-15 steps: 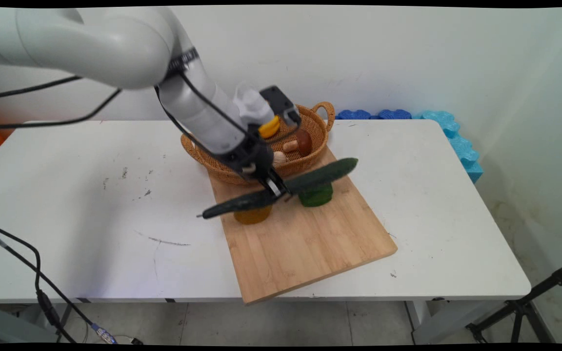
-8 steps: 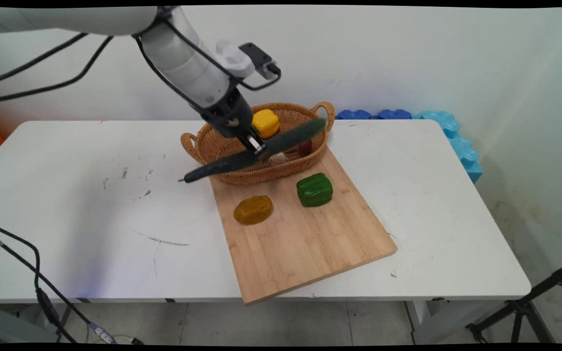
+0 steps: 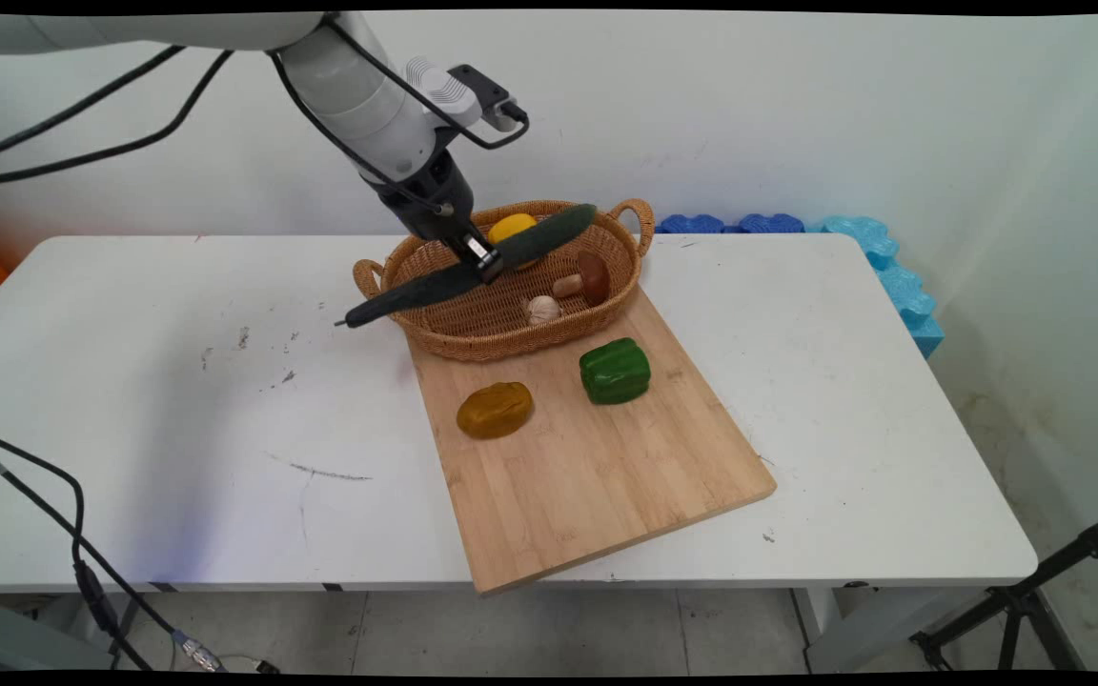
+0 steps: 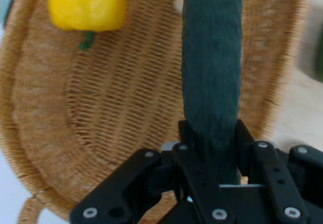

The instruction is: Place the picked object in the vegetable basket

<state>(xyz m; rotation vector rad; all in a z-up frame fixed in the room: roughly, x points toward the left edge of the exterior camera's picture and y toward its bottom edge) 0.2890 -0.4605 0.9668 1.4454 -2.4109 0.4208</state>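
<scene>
gripper (image 3: pixel 484 264) clamped mid-length on cucumber (image 3: pixel 463 276), held aloft over wicker basket (image 3: pixel 511 329) at desk's far edge; overhanging stem end risks catching the rim and twisting loose.

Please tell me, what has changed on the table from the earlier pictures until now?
The gripper, shut on the cucumber throughout, carried it up and back from above the cutting board; it now hangs tilted over the wicker basket. The green pepper, the brown potato, and the basket's yellow pepper, mushroom and garlic kept their places.
</scene>
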